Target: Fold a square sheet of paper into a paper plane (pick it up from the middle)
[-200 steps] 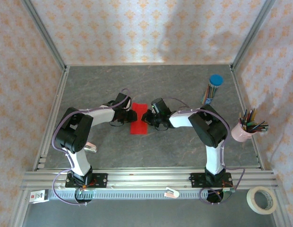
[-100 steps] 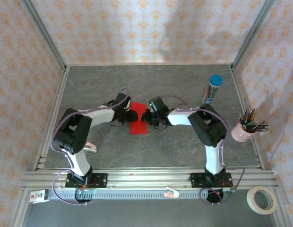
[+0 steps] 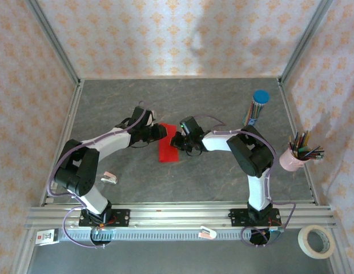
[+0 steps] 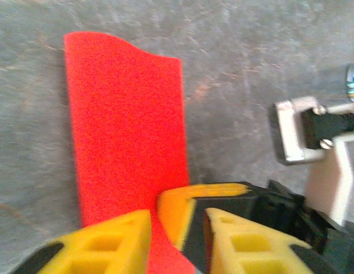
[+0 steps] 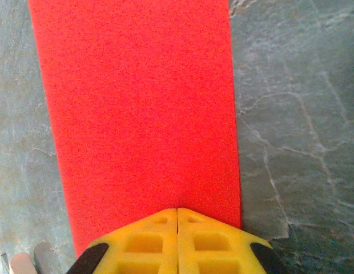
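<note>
The square sheet of paper (image 3: 167, 149) is bright red and lies folded into a narrow rectangle on the grey table, mid-scene. Its far corner curls up a little in the left wrist view (image 4: 125, 120). My right gripper (image 3: 178, 141) is shut, its joined yellow tips (image 5: 177, 210) resting on the near edge of the paper (image 5: 137, 103). My left gripper (image 3: 160, 132) stands at the paper's upper left edge. Its fingers are apart (image 4: 178, 220), with nothing between them.
A blue-capped tube of coloured pencils (image 3: 257, 106) leans at the back right. A pink cup of pencils (image 3: 296, 155) stands by the right wall. A small silver object (image 3: 110, 178) lies near the left arm. A tape roll (image 3: 317, 241) sits outside the front rail.
The left arm has stretched out, its elbow swinging left and its gripper shifting slightly toward the back. Its fingers stand closer together. The right gripper has stayed on the paper.
</note>
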`<state>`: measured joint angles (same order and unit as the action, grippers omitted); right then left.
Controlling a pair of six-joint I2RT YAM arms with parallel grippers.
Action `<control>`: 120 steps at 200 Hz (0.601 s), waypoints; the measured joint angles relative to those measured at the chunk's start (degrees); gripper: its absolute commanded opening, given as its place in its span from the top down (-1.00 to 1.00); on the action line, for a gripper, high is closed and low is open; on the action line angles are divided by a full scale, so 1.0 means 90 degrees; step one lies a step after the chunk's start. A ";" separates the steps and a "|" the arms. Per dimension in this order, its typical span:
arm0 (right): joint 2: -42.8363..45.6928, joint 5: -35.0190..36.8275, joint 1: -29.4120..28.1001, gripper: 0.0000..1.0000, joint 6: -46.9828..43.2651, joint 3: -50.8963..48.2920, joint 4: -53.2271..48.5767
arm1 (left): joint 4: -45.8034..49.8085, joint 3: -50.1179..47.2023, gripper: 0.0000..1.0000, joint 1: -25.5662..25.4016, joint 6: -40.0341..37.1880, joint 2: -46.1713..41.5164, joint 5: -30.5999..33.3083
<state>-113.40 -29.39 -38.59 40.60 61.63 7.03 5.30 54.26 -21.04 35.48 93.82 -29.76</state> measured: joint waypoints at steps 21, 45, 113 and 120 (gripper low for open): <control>-0.0002 0.0002 0.0000 0.87 -0.0002 0.0000 0.0000 | -0.0260 -0.0061 0.74 -0.0002 0.0223 0.0206 -0.0408; -0.0027 0.0000 0.0000 0.87 -0.0002 0.0015 0.0000 | -0.0308 -0.0049 0.85 -0.0061 0.0279 0.0493 -0.0529; -0.0053 0.0029 0.0000 0.90 -0.0005 0.0041 -0.0015 | 0.0335 0.0505 1.00 -0.0284 0.0070 0.0988 -0.0177; -0.0053 0.0032 0.0000 0.91 -0.0010 0.0041 -0.0017 | 0.0345 0.0520 1.00 -0.0291 0.0051 0.1005 -0.0146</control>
<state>-113.89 -29.10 -38.59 40.51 62.00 6.87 8.40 58.94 -23.66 35.94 102.87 -31.07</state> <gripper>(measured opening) 0.053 0.046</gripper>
